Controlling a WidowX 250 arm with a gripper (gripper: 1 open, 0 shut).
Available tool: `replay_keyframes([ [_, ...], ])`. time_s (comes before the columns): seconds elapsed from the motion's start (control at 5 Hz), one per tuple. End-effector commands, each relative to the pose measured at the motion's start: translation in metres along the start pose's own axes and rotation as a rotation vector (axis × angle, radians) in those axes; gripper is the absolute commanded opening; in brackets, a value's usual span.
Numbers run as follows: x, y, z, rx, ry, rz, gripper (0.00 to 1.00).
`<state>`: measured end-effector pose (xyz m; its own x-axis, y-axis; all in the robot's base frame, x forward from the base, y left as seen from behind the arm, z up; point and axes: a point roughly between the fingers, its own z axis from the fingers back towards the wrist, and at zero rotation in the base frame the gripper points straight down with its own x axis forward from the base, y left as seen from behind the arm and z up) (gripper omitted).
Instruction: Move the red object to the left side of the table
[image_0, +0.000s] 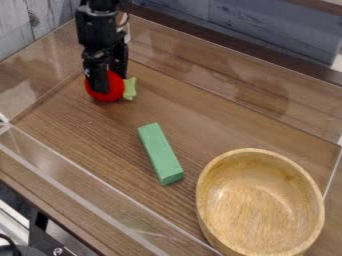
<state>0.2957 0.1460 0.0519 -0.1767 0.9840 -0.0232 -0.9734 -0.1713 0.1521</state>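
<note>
Clearly, the claw (103, 80) pointed straight down over the far left part of the table (227, 105), its dark body standing upright above the wood grain. Right at its tip sat the red object (107, 90), resting on the tabletop with its light green leafy end showing on the claw's right side. The dark fingers (95, 76) overlapped the top of the red fruit, so whether they were clenched on it or released could not be told from this angle. Below and to the right of the claw, well apart from it, lay a long green block (160, 153). Farther still in that direction, near the bottom right corner, sat a round wooden bowl (262, 205).
</note>
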Motion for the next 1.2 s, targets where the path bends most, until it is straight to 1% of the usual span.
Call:
replay_keyframes([
  [0.0,-0.001,0.003,0.033,-0.064,-0.019,0.012,1.0],
  [0.2,0.005,-0.001,0.044,-0.058,-0.021,-0.029,1.0],
  [0.4,0.007,-0.007,0.05,-0.053,-0.028,-0.057,1.0],
  [0.6,0.004,-0.003,0.048,-0.041,-0.04,-0.088,0.0],
  [0.8,0.004,-0.002,0.046,-0.03,-0.048,-0.097,1.0],
  [1.0,0.008,-0.003,0.044,-0.02,-0.047,-0.078,1.0],
])
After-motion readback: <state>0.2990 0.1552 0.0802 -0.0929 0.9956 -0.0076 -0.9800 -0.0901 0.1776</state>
